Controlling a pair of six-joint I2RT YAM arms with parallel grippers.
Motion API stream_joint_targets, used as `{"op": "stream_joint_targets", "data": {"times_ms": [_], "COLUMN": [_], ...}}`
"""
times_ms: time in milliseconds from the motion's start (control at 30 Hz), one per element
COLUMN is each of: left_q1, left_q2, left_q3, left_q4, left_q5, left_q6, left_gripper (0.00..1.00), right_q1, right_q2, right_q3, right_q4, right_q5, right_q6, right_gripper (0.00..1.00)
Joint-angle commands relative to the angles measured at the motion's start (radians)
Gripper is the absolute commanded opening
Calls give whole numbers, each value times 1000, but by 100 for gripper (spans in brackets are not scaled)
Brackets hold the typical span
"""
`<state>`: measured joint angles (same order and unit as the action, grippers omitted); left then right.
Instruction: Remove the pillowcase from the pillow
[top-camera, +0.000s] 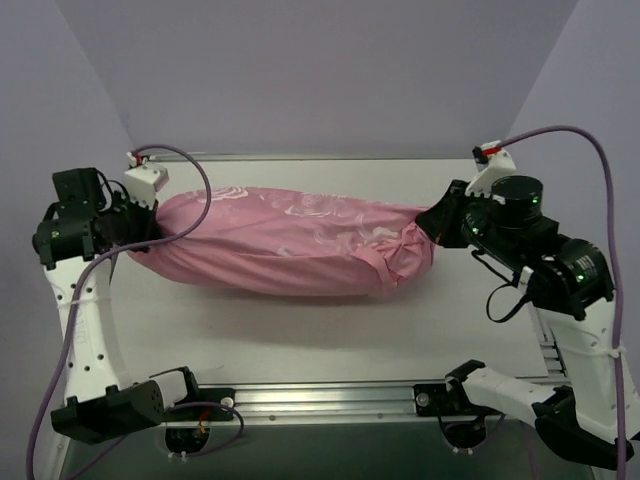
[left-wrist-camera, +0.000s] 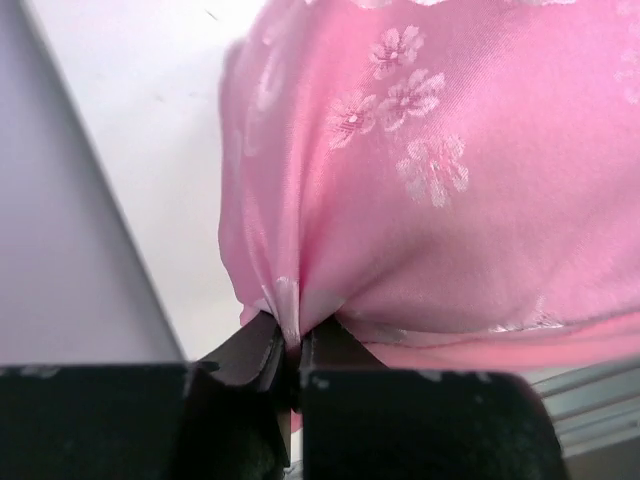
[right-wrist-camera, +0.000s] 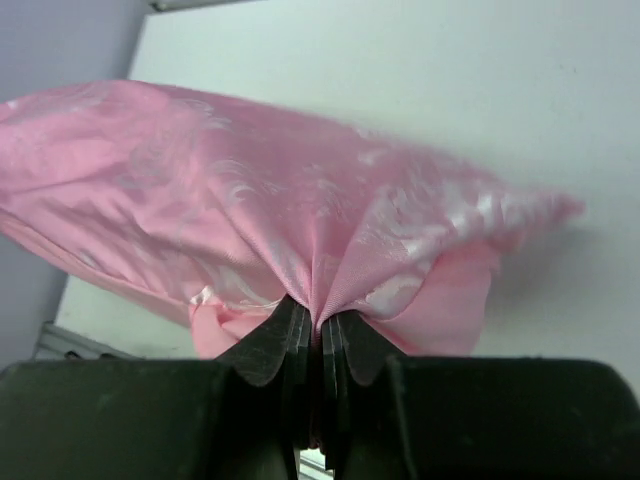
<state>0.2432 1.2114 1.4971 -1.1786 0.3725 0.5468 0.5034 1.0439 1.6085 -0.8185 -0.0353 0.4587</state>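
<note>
The pink pillowcase (top-camera: 290, 240) with a pale flower print stretches across the middle of the table, held up empty in the air. The white pillow is not in view. My left gripper (top-camera: 140, 232) is shut on the pillowcase's left end, pinching a fold of fabric, as the left wrist view (left-wrist-camera: 293, 345) shows. My right gripper (top-camera: 432, 222) is shut on the bunched right end, with cloth gathered between the jaws in the right wrist view (right-wrist-camera: 316, 325). The pillowcase (right-wrist-camera: 250, 210) hangs taut between the two grippers.
The white table (top-camera: 330, 330) has a metal rail (top-camera: 320, 400) along its near edge with both arm bases. Purple walls close in at the left, right and back. Purple cables loop over both arms.
</note>
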Motion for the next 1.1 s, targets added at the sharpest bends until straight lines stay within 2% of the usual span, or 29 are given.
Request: {"op": "stream_joint_targets", "data": {"times_ms": [0,167,333,400,433,500,533,633,733,767,867,967,1000,1067], "left_q1": [11,28,22,22,18,7,-2,-12,-12,-15,-44,-68,-84,-94], "left_q2": [-50,42,239,339,376,488,529,692,818,835,864,844,830,820], "left_q3": [312,590,641,614,603,569,563,574,640,647,646,595,585,565], "left_q4": [-169,-259,-236,-213,-201,-158,-136,-63,-32,-18,22,77,98,115], "left_q5": [-4,-56,-66,-55,-46,-47,-59,-92,-113,-135,-171,-190,-204,-214], "left_q6": [-45,-93,-139,-157,-166,-194,-205,-269,-320,-340,-331,-317,-315,-315], "left_gripper": [2,2,2,2,2,2,4,14,16,16,16,19,26,38], "right_q1": [0,-2,-26,-104,-136,-221,-236,-272,-279,-279,-278,-279,-279,-263], "right_q2": [18,120,347,408,480,566,662,862,1011,1031,1041,964,940,855], "right_q3": [204,362,309,251,182,131,114,160,322,415,520,519,498,458], "right_q4": [18,15,79,192,243,361,395,447,400,362,329,320,314,312], "right_q5": [-120,-97,-127,-204,-306,-362,-374,-344,-276,-240,-148,-37,60,156], "right_q6": [-31,105,83,74,77,98,106,107,87,65,22,-11,-29,-43], "right_gripper": [0,0,0,2,6,13,20,53,70,71,79,86,87,87]}}
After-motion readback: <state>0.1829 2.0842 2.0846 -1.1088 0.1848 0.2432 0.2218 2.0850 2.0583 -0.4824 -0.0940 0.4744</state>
